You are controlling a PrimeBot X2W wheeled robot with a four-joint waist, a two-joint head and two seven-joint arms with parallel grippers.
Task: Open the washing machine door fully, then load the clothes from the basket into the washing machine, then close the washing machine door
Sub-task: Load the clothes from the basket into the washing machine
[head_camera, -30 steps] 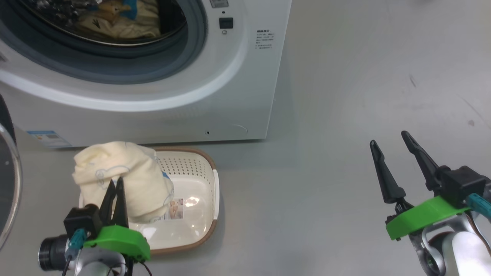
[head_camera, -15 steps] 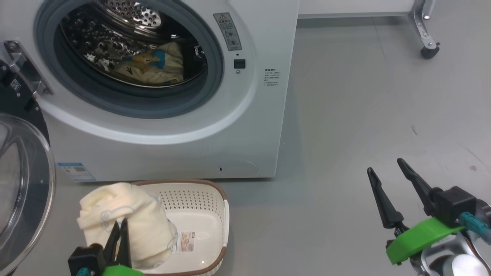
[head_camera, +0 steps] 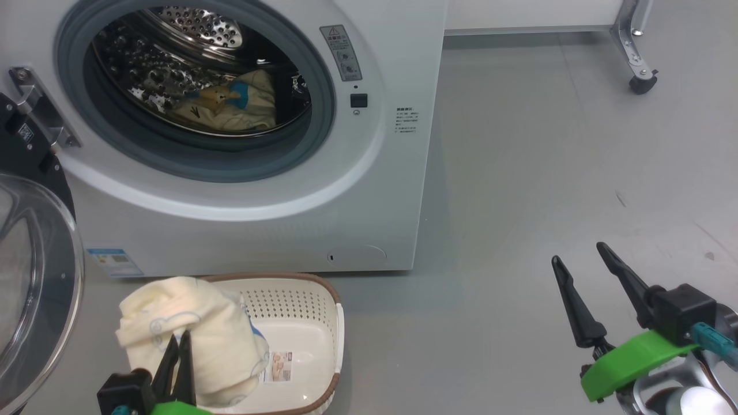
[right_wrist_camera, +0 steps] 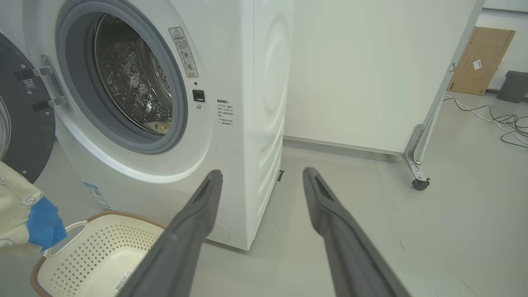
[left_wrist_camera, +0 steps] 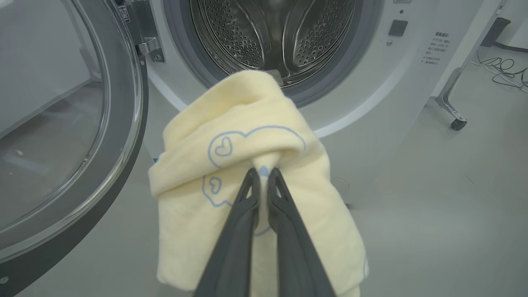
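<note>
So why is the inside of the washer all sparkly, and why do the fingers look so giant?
Head view: light glints off the bumpy steel drum, making sparkles. Right wrist view: the right gripper has its fingers close to the wide-angle camera, so they look giant. Left wrist view: same for the left gripper, pinching the cream garment.

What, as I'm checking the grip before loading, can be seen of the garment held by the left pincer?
The cream garment is soft cloth, printed with a pale blue outline and hearts, plus a blue patch. It hangs bunched, a fold pinched in the shut left pincer, over the basket's left end, before the open washing machine.
</note>
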